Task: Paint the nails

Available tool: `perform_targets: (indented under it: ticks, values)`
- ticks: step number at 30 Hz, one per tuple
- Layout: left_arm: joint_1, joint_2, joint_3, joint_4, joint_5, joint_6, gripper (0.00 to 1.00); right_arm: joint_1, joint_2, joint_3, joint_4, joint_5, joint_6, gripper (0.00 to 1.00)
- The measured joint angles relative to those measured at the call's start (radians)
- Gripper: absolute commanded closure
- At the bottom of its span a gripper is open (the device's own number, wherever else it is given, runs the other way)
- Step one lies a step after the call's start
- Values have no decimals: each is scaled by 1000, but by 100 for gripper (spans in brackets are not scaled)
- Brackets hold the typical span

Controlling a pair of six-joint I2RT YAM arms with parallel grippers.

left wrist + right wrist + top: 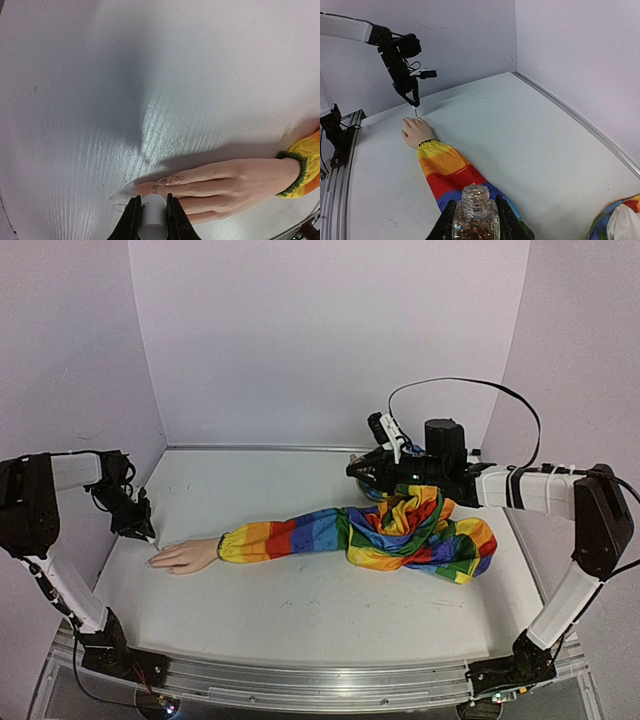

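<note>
two grips | left gripper (152, 201) clenched on white handle (152, 225), beside nails (169, 180), 9 o'clock of table (300, 610) | right gripper (475, 212) clasping glass bottle (475, 196), 1 o'clock

The tabletop (200, 75) is white and smooth with a dull sheen, marked by fine parallel ridges and a few scuffs, and a bare metal rail (300, 680) edges it. The mannequin hand (235, 182) looks like smooth, satiny moulded plastic, its nails (171, 179) clear and glossy, and the sleeve (300, 537) is thin, creased cloth. The left tool (152, 200) has matt black fingers around a smooth white plastic cap (152, 222); the right tool (475, 202) grips a clear glass bottle (475, 220) of glittery flecks.
</note>
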Motion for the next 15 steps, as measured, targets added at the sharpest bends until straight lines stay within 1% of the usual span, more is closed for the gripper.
perform_targets:
  ticks: [5, 15]
  values:
    - [0, -24, 0, 12, 29, 0, 100, 0, 0, 0, 0, 0, 0, 100]
    - [0, -24, 0, 26, 80, 0, 100, 0, 0, 0, 0, 0, 0, 100]
